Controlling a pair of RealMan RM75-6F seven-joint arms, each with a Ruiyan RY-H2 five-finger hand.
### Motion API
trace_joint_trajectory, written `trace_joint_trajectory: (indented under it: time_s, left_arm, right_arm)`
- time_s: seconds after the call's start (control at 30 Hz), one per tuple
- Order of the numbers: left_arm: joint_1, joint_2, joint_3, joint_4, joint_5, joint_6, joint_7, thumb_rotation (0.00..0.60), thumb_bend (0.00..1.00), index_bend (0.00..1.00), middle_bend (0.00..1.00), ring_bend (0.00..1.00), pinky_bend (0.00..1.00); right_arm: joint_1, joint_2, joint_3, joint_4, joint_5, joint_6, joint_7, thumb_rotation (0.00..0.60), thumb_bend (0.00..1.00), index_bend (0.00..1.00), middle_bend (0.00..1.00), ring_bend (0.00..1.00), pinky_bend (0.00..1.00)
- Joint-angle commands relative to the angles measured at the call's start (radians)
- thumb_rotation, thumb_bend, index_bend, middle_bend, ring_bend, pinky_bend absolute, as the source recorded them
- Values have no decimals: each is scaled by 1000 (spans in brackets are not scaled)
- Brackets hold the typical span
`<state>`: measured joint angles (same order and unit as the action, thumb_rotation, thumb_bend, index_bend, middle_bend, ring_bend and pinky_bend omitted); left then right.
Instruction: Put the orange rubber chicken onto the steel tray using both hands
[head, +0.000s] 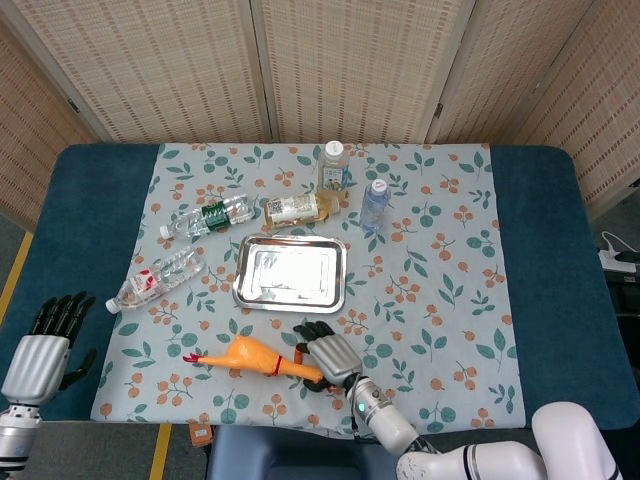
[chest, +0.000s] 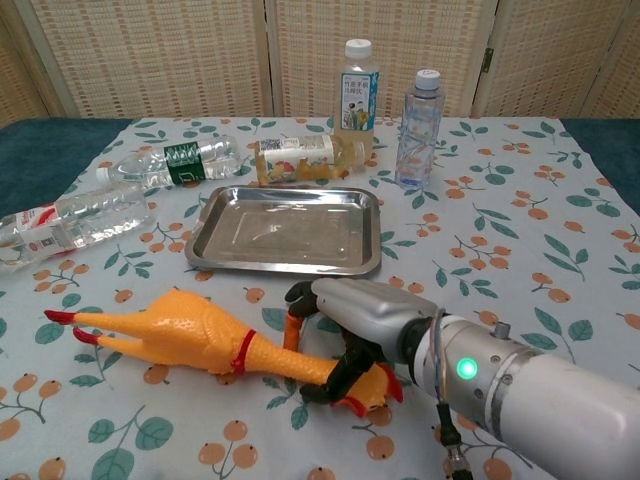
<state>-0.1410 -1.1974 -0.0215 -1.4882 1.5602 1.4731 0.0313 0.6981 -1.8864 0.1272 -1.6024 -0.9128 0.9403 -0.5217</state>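
The orange rubber chicken lies on its side on the flowered cloth, red feet to the left, head to the right. My right hand wraps its neck just behind the head, fingers arched over the far side and thumb against the near side. The chicken still rests on the cloth. The empty steel tray sits just beyond the chicken. My left hand hovers off the table's front left corner, fingers apart and holding nothing; the chest view does not show it.
Two clear bottles lie left of the tray. A bottle of amber drink lies behind it. Two upright bottles stand at the back. The cloth's front edge runs close under the chicken.
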Motion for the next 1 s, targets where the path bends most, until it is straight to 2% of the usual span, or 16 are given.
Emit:
trace_joint_trajectory:
  time_s: [0.03, 0.23, 0.4, 0.47, 0.57, 0.7, 0.8, 0.9, 1.0]
  left_arm:
    - [1, 1, 0, 1, 0, 1, -1, 600, 399, 0, 0, 0, 16]
    - [2, 1, 5, -4, 7, 5, 9, 600, 401, 0, 0, 0, 16]
    - [-9, 4, 35, -13, 69, 1, -44, 600, 403, 0, 0, 0, 28]
    - [-18, -1, 55, -11, 117, 5, -92, 600, 404, 2, 4, 3, 72]
    - [-29, -28, 83, -13, 179, 16, -172, 600, 403, 14, 49, 50, 156]
    - [-48, -65, 115, -36, 236, 7, -245, 600, 402, 10, 105, 119, 222]
    - [-71, -64, 120, -91, 246, -39, -191, 600, 403, 0, 104, 124, 230]
    - [-87, -55, 116, -150, 227, -84, -137, 600, 395, 0, 78, 105, 226]
    - [-106, -41, 109, -212, 198, -135, -101, 600, 371, 0, 16, 31, 184]
  right_arm:
    - [-1, -6, 0, 3, -7, 25, -5, 600, 372, 620, 152, 0, 0]
    - [-3, 11, 3, -7, -38, 62, -11, 600, 385, 753, 259, 34, 25]
    - [-11, 59, 25, -31, -111, 81, 52, 600, 383, 808, 339, 169, 211]
    - [-12, 85, 37, -46, -124, 70, 88, 600, 381, 818, 373, 235, 302]
    - [-7, 108, 53, -55, -125, 54, 118, 600, 380, 820, 394, 270, 366]
    - [4, 121, 77, -68, -89, 34, 137, 600, 380, 821, 397, 277, 387]
    - [12, 123, 93, -82, -74, 34, 143, 600, 380, 821, 398, 277, 388]
    - [18, 120, 99, -92, -74, 42, 140, 600, 380, 821, 400, 277, 388]
    - [25, 117, 102, -99, -72, 47, 132, 600, 380, 822, 400, 277, 388]
